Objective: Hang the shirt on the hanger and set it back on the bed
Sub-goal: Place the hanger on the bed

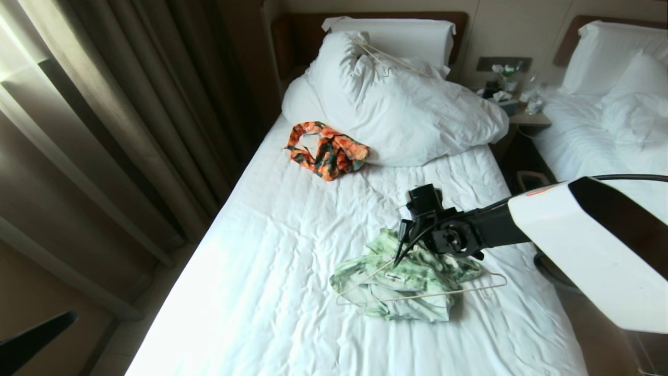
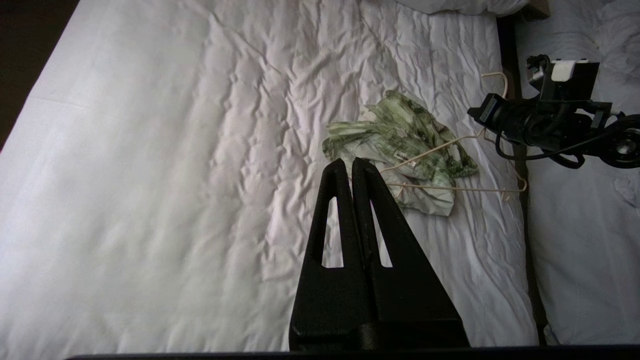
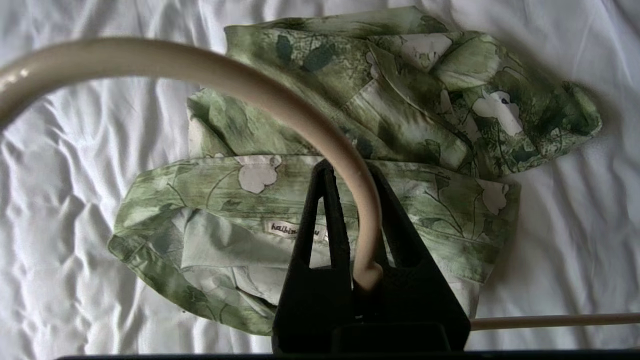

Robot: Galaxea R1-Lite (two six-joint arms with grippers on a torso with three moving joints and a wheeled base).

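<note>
Mid-task, threading stage: right claw clamped on cream hanger's hook, crumpled green floral shirt just beneath on bed. Left claw closed, empty, well apart. Next: work hanger into collar.

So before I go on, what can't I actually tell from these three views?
- Whether the hanger is threaded into the shirt or just lies on it: crumpled folds hide this in every view.
- The left gripper in the head view: only a dark part shows at the bottom left edge.
- The shirt's label text, right wrist view: fingers cover part.
</note>
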